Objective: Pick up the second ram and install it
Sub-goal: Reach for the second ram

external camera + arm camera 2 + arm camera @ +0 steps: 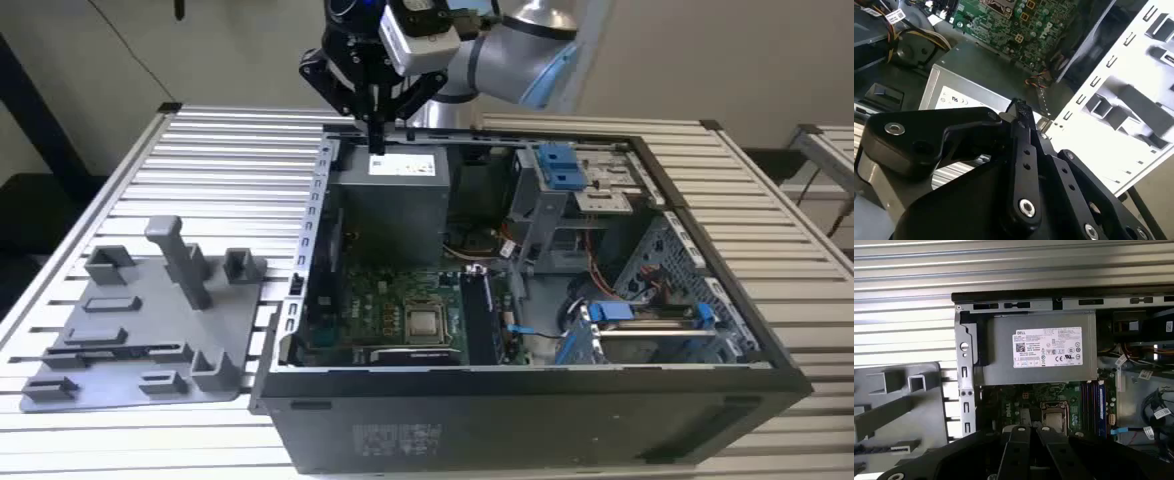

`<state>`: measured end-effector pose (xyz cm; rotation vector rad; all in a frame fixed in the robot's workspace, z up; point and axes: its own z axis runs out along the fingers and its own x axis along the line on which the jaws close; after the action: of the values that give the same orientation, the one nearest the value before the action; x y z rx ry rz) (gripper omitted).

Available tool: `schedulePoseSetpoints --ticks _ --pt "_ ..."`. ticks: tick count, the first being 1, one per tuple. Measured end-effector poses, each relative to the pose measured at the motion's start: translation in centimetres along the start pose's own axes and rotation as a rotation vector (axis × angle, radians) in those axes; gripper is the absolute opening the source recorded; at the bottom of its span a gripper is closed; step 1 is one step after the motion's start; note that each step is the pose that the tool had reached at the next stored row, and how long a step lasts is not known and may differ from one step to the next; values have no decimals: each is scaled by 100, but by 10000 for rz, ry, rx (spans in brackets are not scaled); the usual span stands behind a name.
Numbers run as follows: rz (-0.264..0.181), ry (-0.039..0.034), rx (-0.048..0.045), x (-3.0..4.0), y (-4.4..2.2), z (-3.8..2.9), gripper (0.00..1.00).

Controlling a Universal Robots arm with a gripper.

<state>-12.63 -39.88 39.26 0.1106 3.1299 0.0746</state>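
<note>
Dark second ram (118,350), far from jaws

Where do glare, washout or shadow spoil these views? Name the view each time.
Second wrist view: the tray is washed out nearly white, the gripper a dark mass. First wrist view: the table slats glare in bright bands. Exterior view: even light, but the case is shadowed inside.

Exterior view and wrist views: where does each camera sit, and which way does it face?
Exterior view: off the arm, high, facing down at the case and tray; arm and gripper show.
First wrist view: on the wrist, facing down on the power supply; gripper shows.
Second wrist view: on the wrist, slanting past the gripper.
Shared: power supply and tray, in all.
</note>
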Motion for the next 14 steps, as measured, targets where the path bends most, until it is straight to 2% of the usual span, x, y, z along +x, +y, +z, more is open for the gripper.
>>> schedulePoseSetpoints --ticks 14 --pt "1 19 1 0 0 0 11"
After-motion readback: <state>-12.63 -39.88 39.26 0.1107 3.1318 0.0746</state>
